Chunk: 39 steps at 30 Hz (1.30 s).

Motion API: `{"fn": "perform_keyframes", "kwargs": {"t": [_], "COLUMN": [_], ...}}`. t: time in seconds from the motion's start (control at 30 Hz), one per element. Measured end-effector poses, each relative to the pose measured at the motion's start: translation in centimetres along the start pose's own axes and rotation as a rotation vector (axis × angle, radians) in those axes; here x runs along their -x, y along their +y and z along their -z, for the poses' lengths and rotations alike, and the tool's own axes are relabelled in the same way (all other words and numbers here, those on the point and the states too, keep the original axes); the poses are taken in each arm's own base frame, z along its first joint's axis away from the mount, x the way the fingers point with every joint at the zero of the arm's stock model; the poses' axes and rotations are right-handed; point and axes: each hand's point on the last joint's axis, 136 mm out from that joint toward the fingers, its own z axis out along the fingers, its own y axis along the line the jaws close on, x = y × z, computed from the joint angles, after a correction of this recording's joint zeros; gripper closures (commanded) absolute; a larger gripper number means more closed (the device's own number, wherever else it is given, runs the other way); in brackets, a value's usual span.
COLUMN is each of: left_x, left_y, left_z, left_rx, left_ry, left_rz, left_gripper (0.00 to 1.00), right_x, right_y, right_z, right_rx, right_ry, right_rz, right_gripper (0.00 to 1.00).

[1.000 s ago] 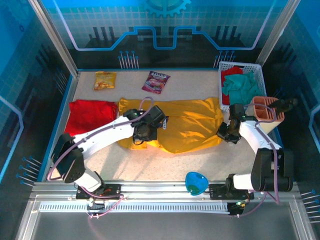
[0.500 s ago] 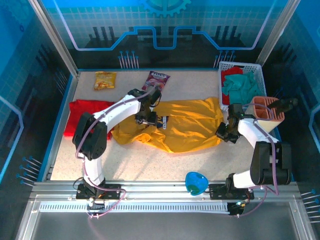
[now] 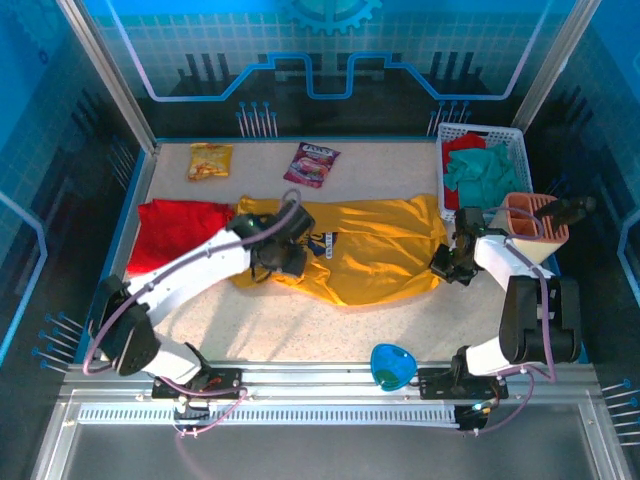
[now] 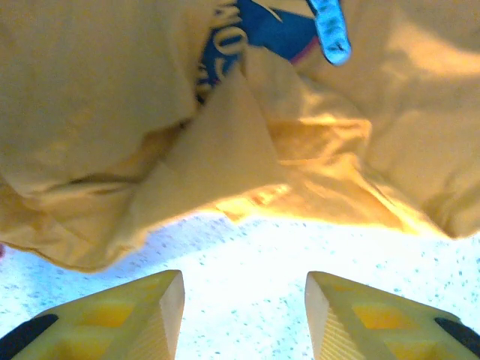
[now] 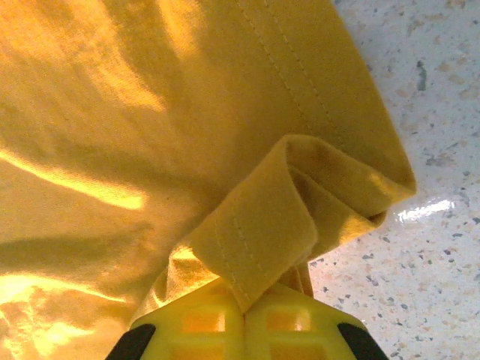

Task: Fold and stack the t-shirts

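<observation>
**Right gripper [image 3: 443, 265] clamped on the mustard-yellow t-shirt [image 3: 385, 255], left gripper [image 3: 280, 262] parted and empty**

Top external view: The mustard-yellow t-shirt lies spread across the middle of the desk [image 3: 330, 335], rumpled along its near edge, with its small dark chest print [image 3: 322, 240] facing up. The red t-shirt [image 3: 175, 232] lies flat at the left side of the desk, its right edge touching or just beside the yellow one. The left arm reaches in from the near left corner, and its gripper sits over the left part of the yellow shirt, just beside the print. The right gripper is low at the shirt's right near corner. At the far right stands a white basket [image 3: 516, 135] holding red and teal cloth, with an orange rack [image 3: 535, 215] just in front of it. Two snack packets, one yellow [image 3: 210, 160] and one purple [image 3: 313, 164], lie near the far edge, well apart from the shirts. A blue object [image 3: 392, 366] sits at the near edge between the arm bases.

Left wrist view: The two yellow fingers stand a moderate gap apart with only bare speckled desk between them. They grip nothing. The shirt's crumpled edge lies just beyond the fingertips, and the dark print shows at the top.

Right wrist view: The fingers are pressed together on a folded bit of the shirt's stitched hem. The fold bunches up out of the fingertips, and bare desk shows to the right.
</observation>
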Motion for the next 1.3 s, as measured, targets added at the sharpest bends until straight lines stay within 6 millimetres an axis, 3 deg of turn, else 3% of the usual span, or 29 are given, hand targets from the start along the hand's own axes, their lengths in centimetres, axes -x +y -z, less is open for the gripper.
{"fn": "perform_keyframes", "kwargs": {"t": [0.1,0.2,0.4,0.63,0.83,1.3], "left_x": [-2.6,-3.8,-3.0,-2.3,-2.2,-1.7], "left_y": [-1.1,-0.9,-0.8,-1.0,-1.2,0.3], "left_z": [-1.5,-3.4,-6.3,-8.7,-9.7,-10.3], "left_rx": [0.031,0.097,0.197,0.247,0.258,0.331], "left_ry": [0.005,0.004,-0.044,-0.066,-0.064,-0.072], "left_rz": [-0.047,-0.059,-0.087,-0.108,-0.121,-0.114], "left_gripper": [0.49,0.5,0.64,0.63,0.6,0.73], "right_x": [0.0,0.0,0.1,0.0,-0.2,-0.3], "right_y": [0.0,-0.1,0.0,-0.1,-0.3,-0.3], "right_z": [-0.1,-0.3,-0.3,-0.6,-0.7,-1.0], "right_rx": [0.0,0.0,0.003,0.006,0.011,0.012], "right_ry": [0.0,0.001,0.0,0.011,0.019,0.025], "right_rz": [0.003,0.004,0.009,0.002,0.002,0.004], "right_gripper": [0.95,0.95,0.95,0.95,0.96,0.96]}}
